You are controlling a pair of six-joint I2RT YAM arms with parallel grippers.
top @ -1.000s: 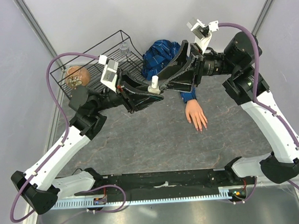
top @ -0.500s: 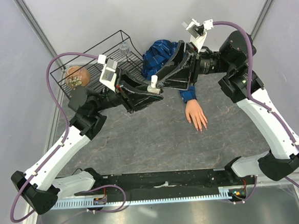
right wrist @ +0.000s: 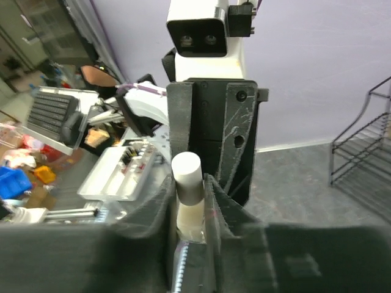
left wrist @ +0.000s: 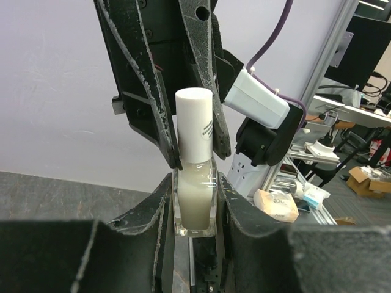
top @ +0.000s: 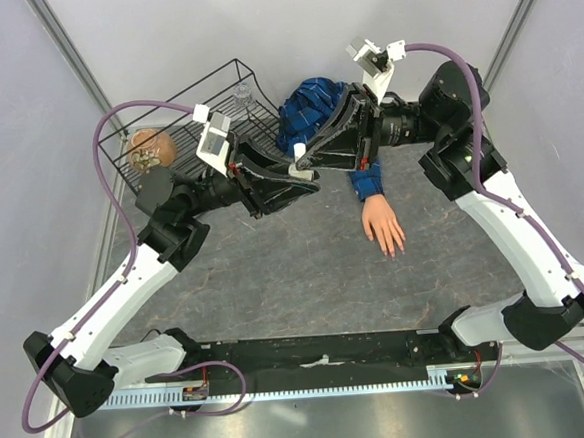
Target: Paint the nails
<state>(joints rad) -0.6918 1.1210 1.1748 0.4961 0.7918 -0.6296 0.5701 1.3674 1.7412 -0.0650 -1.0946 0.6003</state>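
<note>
Five tiny pinkish nails tip small flesh-coloured mannequin hand, lying on grey table at 3 o'clock of centre, fingers toward 5 o'clock. Blue plaid sleeve at 11 o'clock of hand. Small clear bottle at 10 o'clock of hand. Left gripper jaws clamped on its body. Right gripper jaws flank round white cap, grip uncertain. Black wire basket at 10 o'clock.
</note>
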